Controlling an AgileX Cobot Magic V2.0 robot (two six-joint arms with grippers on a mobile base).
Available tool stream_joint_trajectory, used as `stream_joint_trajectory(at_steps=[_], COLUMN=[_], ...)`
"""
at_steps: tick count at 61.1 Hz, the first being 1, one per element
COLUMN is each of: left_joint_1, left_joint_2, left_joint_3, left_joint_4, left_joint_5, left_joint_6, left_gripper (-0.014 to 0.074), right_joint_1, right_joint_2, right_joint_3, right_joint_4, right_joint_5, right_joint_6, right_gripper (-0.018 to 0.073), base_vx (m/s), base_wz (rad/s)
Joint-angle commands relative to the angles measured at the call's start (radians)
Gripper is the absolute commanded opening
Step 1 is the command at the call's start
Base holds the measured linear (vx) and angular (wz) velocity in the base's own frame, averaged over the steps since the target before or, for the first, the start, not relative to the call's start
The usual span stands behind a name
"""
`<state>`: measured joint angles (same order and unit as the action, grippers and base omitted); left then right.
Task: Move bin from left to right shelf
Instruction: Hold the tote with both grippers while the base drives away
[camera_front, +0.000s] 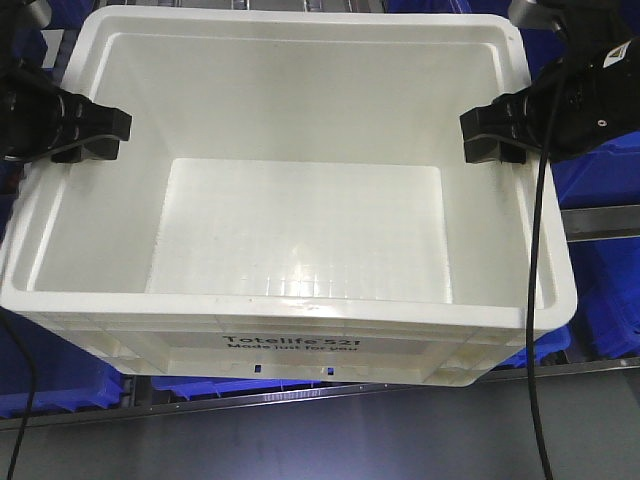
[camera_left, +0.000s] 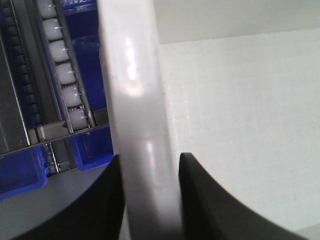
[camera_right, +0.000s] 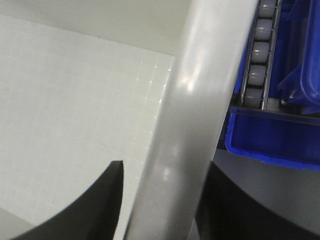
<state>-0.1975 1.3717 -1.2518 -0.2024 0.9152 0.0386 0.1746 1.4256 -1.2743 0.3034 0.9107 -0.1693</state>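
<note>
Bin, the white Totelife crate, is gripped from both sides, with blue bins behind and below it and a silver rack bar under its front edge. Left gripper is clamped on the bin's left rim, right gripper on its right rim. Wrist views show fingers straddling the wall. Likely the carry step. Next: move the bin right, level, arms in sync, onto the roller wheels.
</note>
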Motion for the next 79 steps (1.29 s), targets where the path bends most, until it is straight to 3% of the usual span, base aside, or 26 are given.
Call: stream_joint_trajectory(at_steps=[1,50,79], left_joint_1=[-0.005,-0.005,-0.005], left_joint_2=[-0.049,-0.049,-0.049], left_joint_3=[-0.045,-0.045,-0.045], left_joint_4=[-0.016,-0.016,-0.016], left_joint_5=[-0.104,-0.103,-0.101], left_joint_6=[0.027,0.027,0.027], left_gripper=[-0.0008,-0.0008,-0.0008], right_joint_1=[-0.001,-0.001,-0.001], right_joint_2=[-0.046,-0.046,-0.046], right_joint_3=[-0.034,-0.034,-0.034], right_joint_4=[0.016,0.016,0.016], right_joint_5=[-0.053,-0.053,-0.053], right_joint_6=[-0.039,-0.039,-0.039], right_gripper=[-0.0004,-0.0004,-0.0004], base_vx=[-0.11,-0.06,-0.04], base_wz=[-0.07,-0.14,-0.36])
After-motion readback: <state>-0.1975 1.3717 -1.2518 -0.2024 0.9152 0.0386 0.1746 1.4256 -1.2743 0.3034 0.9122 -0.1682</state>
